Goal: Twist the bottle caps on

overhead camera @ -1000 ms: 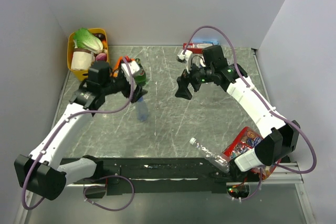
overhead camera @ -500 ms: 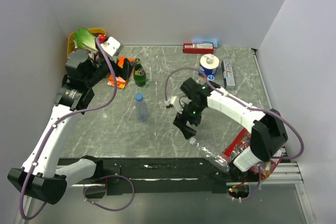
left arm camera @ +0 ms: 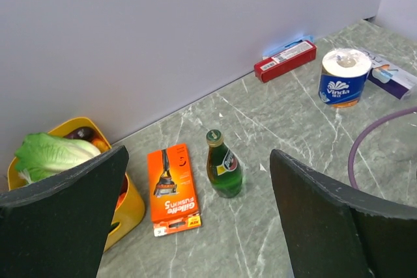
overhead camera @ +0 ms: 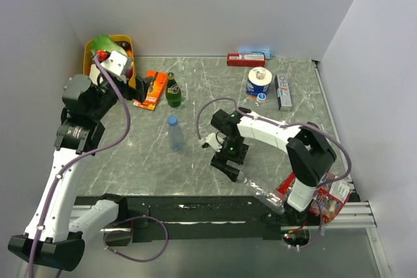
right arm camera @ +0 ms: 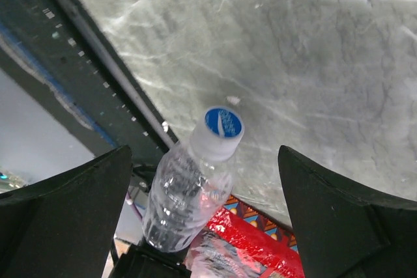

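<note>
Left claw [left arm camera: 199,154] and right claw [right arm camera: 203,151] both spread wide, empty. One capped bottle [right arm camera: 186,193] lies lower centre beneath the right claw; a second bottle [overhead camera: 174,133] stands capped, centre left. A third clear bottle, upper right, stands capped.

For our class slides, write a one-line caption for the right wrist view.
Open right gripper poised over a clear bottle, its blue top facing the camera, beside a red packet.

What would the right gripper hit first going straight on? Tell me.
The right gripper would most likely meet the clear plastic bottle, near its blue-topped cap, which sits centred between the open jaws; depth is unclear.
</note>
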`<state>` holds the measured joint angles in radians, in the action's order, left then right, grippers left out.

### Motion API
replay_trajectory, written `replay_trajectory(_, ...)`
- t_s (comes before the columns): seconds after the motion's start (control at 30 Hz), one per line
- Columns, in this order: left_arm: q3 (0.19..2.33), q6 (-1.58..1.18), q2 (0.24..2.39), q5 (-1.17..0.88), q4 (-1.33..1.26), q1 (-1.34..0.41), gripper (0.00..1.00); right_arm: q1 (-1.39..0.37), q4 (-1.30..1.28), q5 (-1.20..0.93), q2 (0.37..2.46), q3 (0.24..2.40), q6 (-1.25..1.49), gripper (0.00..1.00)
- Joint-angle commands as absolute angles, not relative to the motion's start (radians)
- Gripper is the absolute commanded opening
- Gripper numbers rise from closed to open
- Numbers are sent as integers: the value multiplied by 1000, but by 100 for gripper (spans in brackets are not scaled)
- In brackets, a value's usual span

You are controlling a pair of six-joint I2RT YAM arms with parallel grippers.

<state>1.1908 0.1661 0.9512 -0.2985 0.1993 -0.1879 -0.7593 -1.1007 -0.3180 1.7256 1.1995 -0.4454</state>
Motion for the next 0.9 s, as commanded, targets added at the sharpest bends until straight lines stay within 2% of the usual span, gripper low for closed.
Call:
replay_trajectory(0.0, 1164, 132, 905, -313, 181, -169, 96, -790, -1072, -235, 1761, 1238, -387, 98)
replay_trajectory(0.23, 1135, 126, 877, -314, 190, -164, 96, -798, -1048, -195, 1798, 1209, -341, 88)
replay_trajectory(0.3, 1129, 126, 876, -316, 184, -163, 96, -804, -1045, -189, 1810, 1209, -341, 82)
replay_trajectory(0.63, 1118, 115, 896, -330, 158, -158, 96, -813, -1045, -181, 1832, 1209, -333, 77)
replay_trajectory(0.77, 1111, 118, 899, -331, 150, -156, 96, -816, -1040, -181, 1838, 1206, -328, 68)
replay_trajectory(0.87, 1106, 121, 900, -330, 144, -156, 96, -818, -1035, -169, 1844, 1203, -318, 65)
